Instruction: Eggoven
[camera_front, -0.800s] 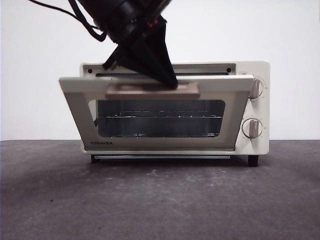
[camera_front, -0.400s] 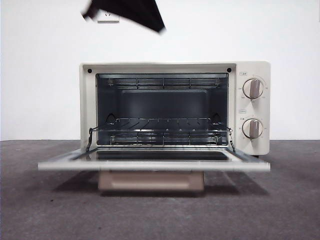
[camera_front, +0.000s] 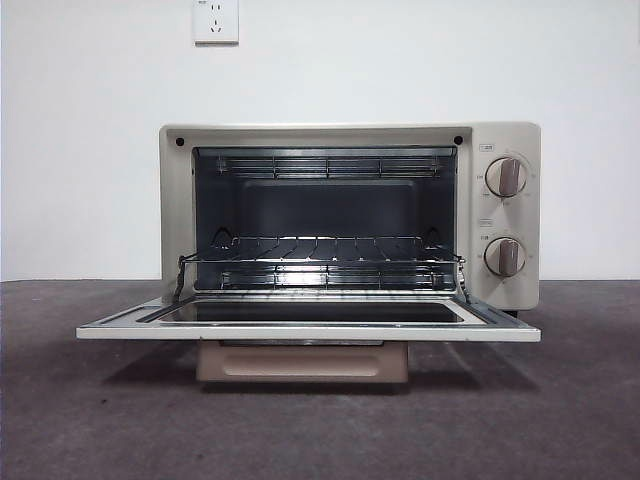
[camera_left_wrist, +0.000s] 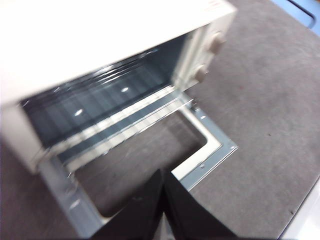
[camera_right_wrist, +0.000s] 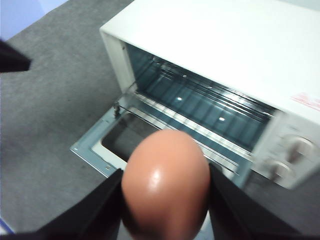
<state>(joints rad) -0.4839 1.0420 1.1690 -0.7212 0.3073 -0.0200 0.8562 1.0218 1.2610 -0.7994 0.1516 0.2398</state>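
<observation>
The cream TOSHIBA oven (camera_front: 510, 135) stands with its door (camera_front: 300, 330) lying flat open, the tan handle (camera_front: 300, 362) under the door's front edge and the wire rack (camera_front: 320, 262) bare inside. A reddish-brown egg (camera_right_wrist: 165, 185) is held between the jaws of my right gripper (camera_right_wrist: 165, 172), high above and in front of the open oven (camera_right_wrist: 240, 45). My left gripper (camera_left_wrist: 162, 175) hovers shut and empty above the open door (camera_left_wrist: 210, 150). Neither arm shows in the front view.
The oven sits on a dark grey mat (camera_front: 100, 420) before a white wall with a socket (camera_front: 216, 20). Two knobs (camera_front: 505, 177) are on its right side. A dark tip (camera_right_wrist: 11, 56) juts in at the right wrist view's edge.
The door has dropped from half open under the gripper to lying fully flat. The dark arm that was on the handle has lifted out of the front view.
</observation>
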